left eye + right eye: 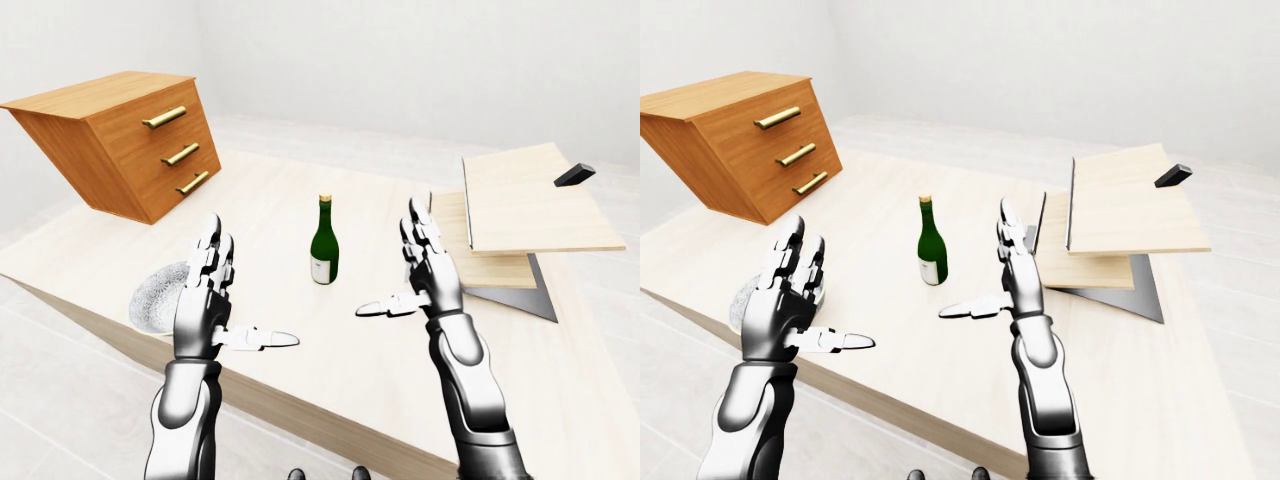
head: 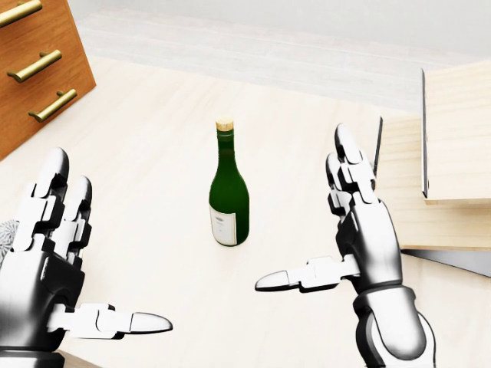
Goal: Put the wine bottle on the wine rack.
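A green wine bottle (image 2: 229,192) with a cork and a white label stands upright on the pale wooden table (image 2: 153,153), near the middle of the head view. The wine rack (image 1: 520,210), made of pale wooden boards, sits at the right. My left hand (image 2: 107,249) is open at the lower left, palm turned inward, well clear of the bottle. My right hand (image 2: 303,211) is open just right of the bottle, thumb pointing toward it without touching. Nothing is held.
A wooden drawer cabinet (image 1: 120,140) with brass handles stands tilted at the upper left. A speckled grey-white bowl (image 1: 160,298) sits by my left hand near the table edge. A dark grey plate (image 1: 520,295) lies under the rack, and a small black block (image 1: 574,175) on top.
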Controlling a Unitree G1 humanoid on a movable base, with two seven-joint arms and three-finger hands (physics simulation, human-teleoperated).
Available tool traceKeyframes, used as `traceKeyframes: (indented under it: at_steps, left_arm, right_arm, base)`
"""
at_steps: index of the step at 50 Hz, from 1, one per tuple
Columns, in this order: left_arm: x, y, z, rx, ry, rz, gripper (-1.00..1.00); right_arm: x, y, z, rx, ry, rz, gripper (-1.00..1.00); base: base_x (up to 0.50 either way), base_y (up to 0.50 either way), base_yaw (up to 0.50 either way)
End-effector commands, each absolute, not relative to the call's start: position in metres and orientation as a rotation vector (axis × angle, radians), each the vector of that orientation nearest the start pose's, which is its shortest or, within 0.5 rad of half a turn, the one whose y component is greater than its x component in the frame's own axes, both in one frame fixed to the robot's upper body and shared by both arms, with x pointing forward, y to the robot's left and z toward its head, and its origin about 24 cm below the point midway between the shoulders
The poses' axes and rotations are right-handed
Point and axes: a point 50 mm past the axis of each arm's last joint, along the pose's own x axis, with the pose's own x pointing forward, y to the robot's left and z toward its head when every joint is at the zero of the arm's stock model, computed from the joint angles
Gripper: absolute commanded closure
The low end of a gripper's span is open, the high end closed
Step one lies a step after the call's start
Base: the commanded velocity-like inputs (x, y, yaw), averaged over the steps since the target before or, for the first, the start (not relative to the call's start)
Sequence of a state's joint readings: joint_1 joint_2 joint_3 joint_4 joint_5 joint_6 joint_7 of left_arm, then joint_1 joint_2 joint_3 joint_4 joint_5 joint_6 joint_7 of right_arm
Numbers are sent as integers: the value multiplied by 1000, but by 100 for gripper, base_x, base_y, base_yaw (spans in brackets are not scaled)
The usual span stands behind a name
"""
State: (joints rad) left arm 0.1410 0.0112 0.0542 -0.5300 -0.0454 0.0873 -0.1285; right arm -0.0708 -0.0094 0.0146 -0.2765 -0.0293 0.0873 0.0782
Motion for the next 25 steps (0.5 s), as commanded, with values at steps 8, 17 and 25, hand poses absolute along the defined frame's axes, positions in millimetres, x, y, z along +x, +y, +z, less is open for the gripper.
traceKeyframes:
  at_steps: [8, 17, 25]
  left_arm:
    - [214, 165, 125, 6, -314, -49, -100]
    - [212, 166, 131, 9, -341, -48, -100]
    - [212, 167, 133, 7, -347, -45, -100]
  right_arm:
    - [299, -114, 139, -55, -315, 153, -100]
    - [331, -116, 126, -29, -204, 119, -100]
    - [350, -115, 127, 0, -157, 89, -100]
  base:
    - [0, 0, 0]
    - [0, 0, 0]
    - [0, 0, 0]
